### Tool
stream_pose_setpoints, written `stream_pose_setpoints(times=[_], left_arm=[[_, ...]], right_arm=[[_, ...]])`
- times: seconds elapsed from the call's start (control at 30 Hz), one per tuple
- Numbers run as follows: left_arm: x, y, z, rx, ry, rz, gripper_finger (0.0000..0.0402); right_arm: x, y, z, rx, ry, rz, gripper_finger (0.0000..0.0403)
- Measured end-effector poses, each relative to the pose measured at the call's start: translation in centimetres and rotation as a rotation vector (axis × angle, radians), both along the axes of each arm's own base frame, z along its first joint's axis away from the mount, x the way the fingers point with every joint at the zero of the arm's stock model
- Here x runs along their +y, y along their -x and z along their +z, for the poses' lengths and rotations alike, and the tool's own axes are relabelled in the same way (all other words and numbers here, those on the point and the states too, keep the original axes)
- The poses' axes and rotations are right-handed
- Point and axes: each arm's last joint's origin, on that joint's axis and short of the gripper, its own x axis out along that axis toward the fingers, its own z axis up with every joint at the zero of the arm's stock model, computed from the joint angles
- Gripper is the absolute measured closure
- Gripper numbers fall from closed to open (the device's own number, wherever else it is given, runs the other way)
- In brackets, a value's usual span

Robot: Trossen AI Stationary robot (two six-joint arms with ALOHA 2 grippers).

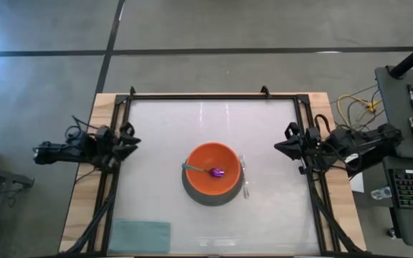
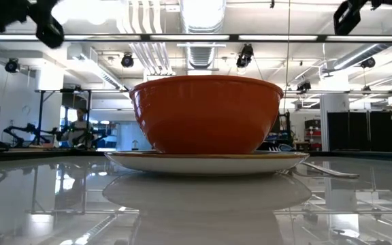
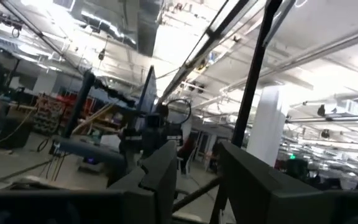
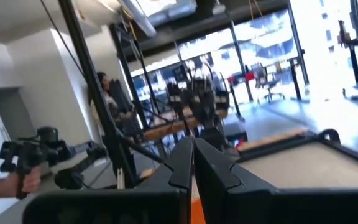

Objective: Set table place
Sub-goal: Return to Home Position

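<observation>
Orange bowl (image 1: 210, 166), spoon (image 1: 205, 170) inside, is stacked on the grey plate (image 1: 210, 198) mid table (image 1: 156, 129), fork (image 1: 245, 179) beside — left gripper (image 1: 130, 140) spread, right gripper (image 1: 284, 147) pressed together, both at the sides; it could be upset only by an inward swing.

An orange bowl (image 1: 208, 153) stands upright on the grey plate (image 1: 208, 201), near the middle of the white table (image 1: 163, 136). A teal-handled, purple-headed spoon (image 1: 207, 170) lies inside the bowl. A silver fork (image 1: 244, 176) lies just right of the plate.
</observation>
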Motion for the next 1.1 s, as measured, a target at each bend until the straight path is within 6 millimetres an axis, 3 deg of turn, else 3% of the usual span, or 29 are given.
stream_pose_setpoints(times=[0.27,0.43,0.63,0.87,1.1], left_arm=[[0.0,-1.0,-3.0,0.004,0.032,0.004,0.0294],[0.0,-0.8,-2.9,-0.036,0.035,0.019,0.0294],[0.1,-1.6,-4.3,0.125,0.098,0.038,0.0294],[0.3,-1.8,-5.1,0.204,0.155,0.118,0.0294],[0.5,-2.1,-7.0,0.387,0.294,0.153,0.0294]], right_arm=[[-0.2,0.9,-3.3,-0.133,0.037,0.008,0.0394],[-0.2,1.2,-4.7,-0.190,0.045,0.024,0.0394],[-0.1,1.1,-7.0,-0.163,0.050,0.037,0.0394],[0.1,1.0,-7.3,-0.155,0.149,0.077,0.0394],[0.2,0.7,-8.4,-0.035,0.169,0.100,0.0394]])
